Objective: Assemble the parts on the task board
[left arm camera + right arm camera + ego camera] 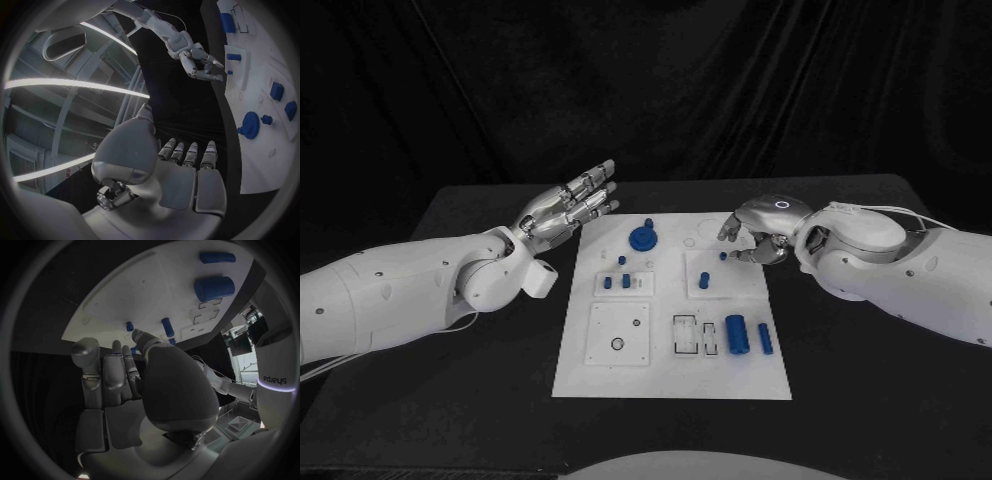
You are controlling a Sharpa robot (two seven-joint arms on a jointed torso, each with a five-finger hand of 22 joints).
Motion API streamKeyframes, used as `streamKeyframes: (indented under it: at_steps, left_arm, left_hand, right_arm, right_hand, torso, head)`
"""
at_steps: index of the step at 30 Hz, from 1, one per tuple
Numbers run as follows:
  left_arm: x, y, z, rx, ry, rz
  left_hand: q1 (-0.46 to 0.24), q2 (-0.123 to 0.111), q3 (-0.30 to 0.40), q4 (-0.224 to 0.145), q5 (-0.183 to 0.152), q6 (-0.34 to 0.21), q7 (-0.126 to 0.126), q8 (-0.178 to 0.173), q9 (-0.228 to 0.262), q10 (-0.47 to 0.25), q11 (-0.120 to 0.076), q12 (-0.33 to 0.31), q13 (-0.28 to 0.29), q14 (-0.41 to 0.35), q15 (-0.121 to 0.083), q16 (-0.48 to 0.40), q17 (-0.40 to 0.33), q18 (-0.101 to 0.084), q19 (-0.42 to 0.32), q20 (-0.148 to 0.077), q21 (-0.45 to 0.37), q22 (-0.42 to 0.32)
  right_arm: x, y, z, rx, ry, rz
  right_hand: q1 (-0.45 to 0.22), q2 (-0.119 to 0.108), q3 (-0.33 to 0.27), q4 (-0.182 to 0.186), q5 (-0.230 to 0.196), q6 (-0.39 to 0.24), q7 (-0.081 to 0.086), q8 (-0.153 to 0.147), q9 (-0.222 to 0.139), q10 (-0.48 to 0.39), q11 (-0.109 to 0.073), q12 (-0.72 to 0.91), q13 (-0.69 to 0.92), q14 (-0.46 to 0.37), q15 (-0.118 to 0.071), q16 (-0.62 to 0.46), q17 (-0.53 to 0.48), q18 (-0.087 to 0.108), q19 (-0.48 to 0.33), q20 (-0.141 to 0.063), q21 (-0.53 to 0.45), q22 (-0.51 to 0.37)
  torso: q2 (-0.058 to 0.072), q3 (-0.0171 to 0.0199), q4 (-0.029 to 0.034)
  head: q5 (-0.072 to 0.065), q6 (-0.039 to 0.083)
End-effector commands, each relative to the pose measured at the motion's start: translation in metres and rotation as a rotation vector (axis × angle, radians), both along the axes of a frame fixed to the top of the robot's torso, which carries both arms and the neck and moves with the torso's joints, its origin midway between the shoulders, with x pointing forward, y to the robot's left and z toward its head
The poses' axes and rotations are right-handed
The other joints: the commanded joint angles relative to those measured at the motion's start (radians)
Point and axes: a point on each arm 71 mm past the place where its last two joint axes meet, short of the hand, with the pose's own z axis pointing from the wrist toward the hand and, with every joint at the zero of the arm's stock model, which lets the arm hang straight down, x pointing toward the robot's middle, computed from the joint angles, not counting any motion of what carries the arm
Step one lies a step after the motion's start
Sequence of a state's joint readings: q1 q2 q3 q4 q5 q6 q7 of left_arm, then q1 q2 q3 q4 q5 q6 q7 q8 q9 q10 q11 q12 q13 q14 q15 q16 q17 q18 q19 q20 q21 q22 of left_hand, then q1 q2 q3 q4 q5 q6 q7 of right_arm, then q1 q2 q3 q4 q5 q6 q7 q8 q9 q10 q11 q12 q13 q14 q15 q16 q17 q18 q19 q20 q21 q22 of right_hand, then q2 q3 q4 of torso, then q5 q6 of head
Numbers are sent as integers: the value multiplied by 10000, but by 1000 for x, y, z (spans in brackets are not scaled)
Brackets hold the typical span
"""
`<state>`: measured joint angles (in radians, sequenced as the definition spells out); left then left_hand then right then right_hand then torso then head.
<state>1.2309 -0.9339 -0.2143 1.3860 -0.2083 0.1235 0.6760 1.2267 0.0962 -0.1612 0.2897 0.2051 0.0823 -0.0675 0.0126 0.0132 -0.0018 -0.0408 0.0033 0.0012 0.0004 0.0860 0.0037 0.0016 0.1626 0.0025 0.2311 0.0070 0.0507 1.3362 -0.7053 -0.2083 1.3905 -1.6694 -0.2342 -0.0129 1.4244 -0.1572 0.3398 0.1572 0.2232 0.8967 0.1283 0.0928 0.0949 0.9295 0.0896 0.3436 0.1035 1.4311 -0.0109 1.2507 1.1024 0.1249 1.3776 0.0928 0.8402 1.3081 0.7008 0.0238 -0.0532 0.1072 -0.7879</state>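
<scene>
The white task board (672, 345) lies in the middle of the table. On it are a round blue part (643, 238), small blue pieces (627, 281), a short blue peg (704, 280) and two blue cylinders (736, 335) at the front right. My left hand (570, 208) hovers off the board's back left corner, fingers stretched and apart, holding nothing. My right hand (759, 235) hangs over the board's back right edge, fingers bent down near a tiny blue piece (724, 256), with nothing visibly in them. In the right wrist view my right hand (125, 385) points at the board (125, 295).
The black table (877, 380) runs wide on both sides of the board and in front of it. A black curtain closes off the back. In the left wrist view the round part (250, 125) lies on the board (269, 165) beside my left hand (181, 170).
</scene>
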Motion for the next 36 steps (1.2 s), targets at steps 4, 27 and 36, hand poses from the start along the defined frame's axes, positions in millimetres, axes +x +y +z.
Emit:
streamKeyframes:
  at_steps: [4,27,36]
  left_arm:
    - [-3,0,9,-996,-956,-116]
    - [-2,0,8,-925,-870,-135]
    - [-1,-1,8,-921,-825,-186]
  left_hand:
    - [52,86,-86,19,84,-19,66,19,14,18,82,-33,-12,-4,60,-37,-16,160,3,73,0,12]
    - [868,359,-301,-94,756,-42,-52,12,8,18,345,-33,-12,-4,240,-37,-16,165,37,223,21,102]
    - [959,448,-410,-52,707,-1,-97,20,15,18,494,-33,-12,-4,352,-37,-16,178,78,309,52,251]
  right_arm:
    - [3,0,-6,-286,182,-44]
    - [6,8,-18,-358,366,98]
    - [7,12,-23,-331,408,216]
  right_hand:
    - [-160,3,6,48,-108,9,-25,-30,-6,39,-9,-38,-8,-69,-35,-79,-36,7,-96,-27,-97,947]
    - [-229,57,65,-83,-51,502,-25,204,212,-108,-75,26,65,-268,-97,-278,-281,65,-292,-74,-545,866]
    - [-139,146,235,-254,390,589,-14,233,319,-52,-74,212,177,-326,-94,-313,-337,72,-337,-83,-655,859]
  torso:
    - [-9,-16,-38]
    - [-10,-13,-66]
    - [-11,-21,-68]
  head:
    - [111,-67]
    - [230,-180]
    - [203,-184]
